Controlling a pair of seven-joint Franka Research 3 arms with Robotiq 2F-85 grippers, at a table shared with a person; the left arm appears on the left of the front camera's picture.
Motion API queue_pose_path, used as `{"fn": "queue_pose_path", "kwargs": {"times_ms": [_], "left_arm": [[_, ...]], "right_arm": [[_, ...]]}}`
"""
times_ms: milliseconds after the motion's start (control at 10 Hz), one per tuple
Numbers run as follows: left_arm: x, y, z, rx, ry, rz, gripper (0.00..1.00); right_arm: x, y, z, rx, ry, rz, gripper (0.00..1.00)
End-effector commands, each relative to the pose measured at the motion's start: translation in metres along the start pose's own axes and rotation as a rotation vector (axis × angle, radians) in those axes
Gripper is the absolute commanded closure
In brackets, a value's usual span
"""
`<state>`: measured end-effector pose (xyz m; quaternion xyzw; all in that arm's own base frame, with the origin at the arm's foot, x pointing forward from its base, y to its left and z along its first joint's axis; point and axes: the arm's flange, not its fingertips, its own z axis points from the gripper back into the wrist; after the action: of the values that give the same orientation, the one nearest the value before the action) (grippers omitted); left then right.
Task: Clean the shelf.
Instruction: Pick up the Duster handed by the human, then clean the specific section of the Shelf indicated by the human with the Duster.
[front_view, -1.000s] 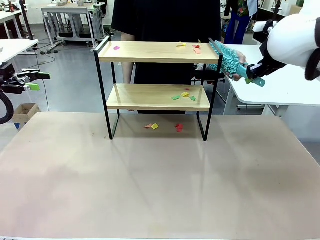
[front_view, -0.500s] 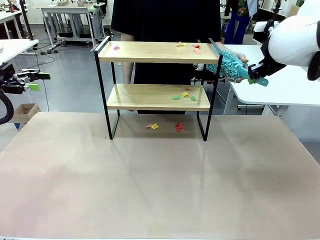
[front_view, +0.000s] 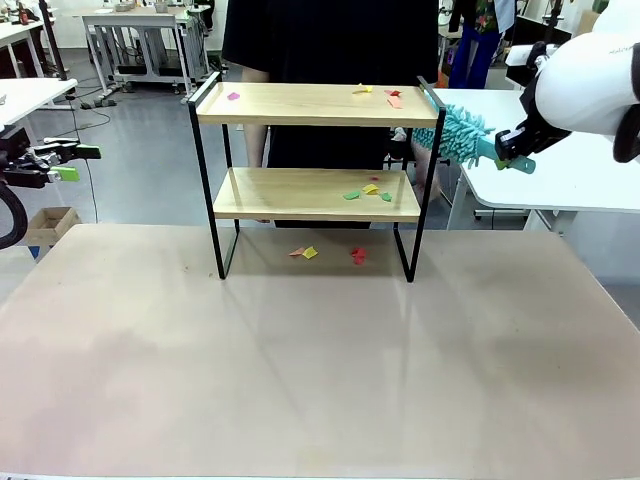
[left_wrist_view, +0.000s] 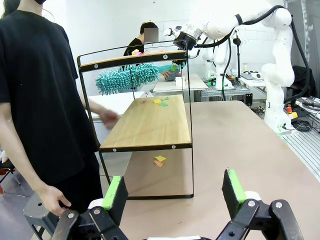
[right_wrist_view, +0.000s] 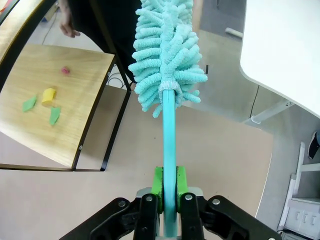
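The shelf (front_view: 300, 105) stood at the tabletop's (front_view: 320, 380) far side, paper scraps (front_view: 368, 189) on both boards. The right fingers (right_wrist_view: 158, 181) clamped the teal duster (front_view: 460, 133) just beside its frame (left fingers (left_wrist_view: 116, 192) spread wide, empty). A careless sweep could snag the frame and tip it.

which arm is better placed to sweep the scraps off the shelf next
Right, probably: the right gripper is shut on the teal duster beside the shelf; the left gripper is open, empty and far off left.
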<state>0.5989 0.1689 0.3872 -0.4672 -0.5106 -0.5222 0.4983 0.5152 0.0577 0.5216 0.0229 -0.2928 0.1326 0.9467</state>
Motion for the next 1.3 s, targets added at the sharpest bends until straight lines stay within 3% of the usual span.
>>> {"fn": "queue_pose_path", "kwargs": {"times_ms": [0,700,800,900,1200], "left_arm": [[0.002,-0.001,0.000,-0.003,0.003,-0.010,0.00],[0.002,-0.001,0.000,-0.003,0.003,-0.010,0.00],[0.002,-0.001,0.000,-0.003,0.003,-0.010,0.00],[0.002,-0.001,0.000,-0.003,0.003,-0.010,0.00],[0.002,-0.001,0.000,-0.003,0.003,-0.010,0.00]], "right_arm": [[0.001,-0.001,0.002,0.002,-0.005,0.006,1.00],[0.001,-0.001,0.002,0.002,-0.005,0.006,1.00],[0.000,0.000,0.000,0.000,0.000,0.000,0.87],[-0.004,-0.009,0.021,-0.019,-0.022,0.025,0.87],[-0.025,-0.059,0.098,0.012,0.065,0.168,0.87]]}}
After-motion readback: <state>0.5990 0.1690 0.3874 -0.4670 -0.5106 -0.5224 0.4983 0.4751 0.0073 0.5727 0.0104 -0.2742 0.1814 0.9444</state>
